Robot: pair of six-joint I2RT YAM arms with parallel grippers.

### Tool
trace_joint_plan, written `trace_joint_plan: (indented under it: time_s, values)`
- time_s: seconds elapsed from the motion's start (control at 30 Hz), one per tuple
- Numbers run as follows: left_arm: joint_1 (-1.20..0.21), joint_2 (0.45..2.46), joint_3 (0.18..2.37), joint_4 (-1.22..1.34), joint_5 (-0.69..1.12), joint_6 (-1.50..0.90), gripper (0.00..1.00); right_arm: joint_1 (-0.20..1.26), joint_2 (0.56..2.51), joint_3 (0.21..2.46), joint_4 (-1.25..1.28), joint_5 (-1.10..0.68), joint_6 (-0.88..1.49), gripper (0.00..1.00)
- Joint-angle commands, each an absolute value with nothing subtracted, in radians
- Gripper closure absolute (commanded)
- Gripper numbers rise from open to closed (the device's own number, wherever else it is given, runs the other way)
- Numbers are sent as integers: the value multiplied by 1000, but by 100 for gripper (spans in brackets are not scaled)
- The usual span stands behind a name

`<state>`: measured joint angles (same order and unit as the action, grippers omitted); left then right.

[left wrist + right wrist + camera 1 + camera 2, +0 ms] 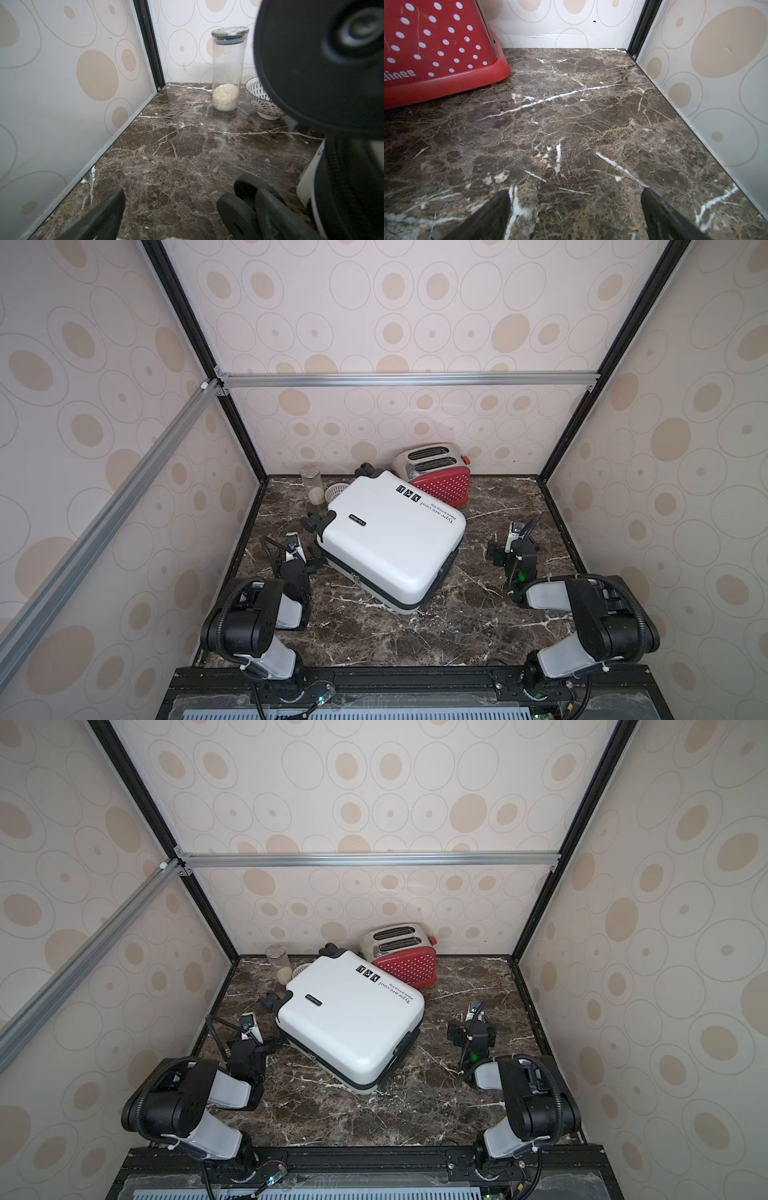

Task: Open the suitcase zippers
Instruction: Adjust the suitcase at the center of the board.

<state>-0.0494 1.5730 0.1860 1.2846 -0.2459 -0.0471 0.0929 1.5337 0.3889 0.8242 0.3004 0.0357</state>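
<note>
Near left edge of tabletop [415, 639]: left hand [290, 549] spread wide, empty, just beside suitcase [386, 539]. Near right edge: right hand [575, 193] spread wide, empty, over bare marble, well apart from suitcase. Centre: suitcase flat, white shell up, halves together; zipper [365, 585] band along near side. Far edge: toaster [440, 485] just behind suitcase; jar [312, 485], bowl [336, 490] toward far left corner.
</note>
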Motion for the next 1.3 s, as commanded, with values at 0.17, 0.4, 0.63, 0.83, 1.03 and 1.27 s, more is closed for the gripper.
trace_joint_plan:
  time_s: [0.17,0.4,0.63,0.83,1.03,1.27]
  values:
    - [-50,1574,221,1358,-230,-35,1,88,1545,403,851,313,23,0]
    - [-51,1574,220,1358,-230,-35,1,87,1545,403,851,313,23,0]
    - [-51,1574,220,1358,-230,-35,1,88,1545,403,852,313,23,0]
    - [-49,1574,221,1358,-231,-35,1,87,1545,403,851,313,24,0]
    - [-50,1574,219,1359,-230,-35,1,87,1545,403,851,314,24,0]
    - [-50,1482,76,1555,-270,-47,4,89,1394,383,763,332,28,0]
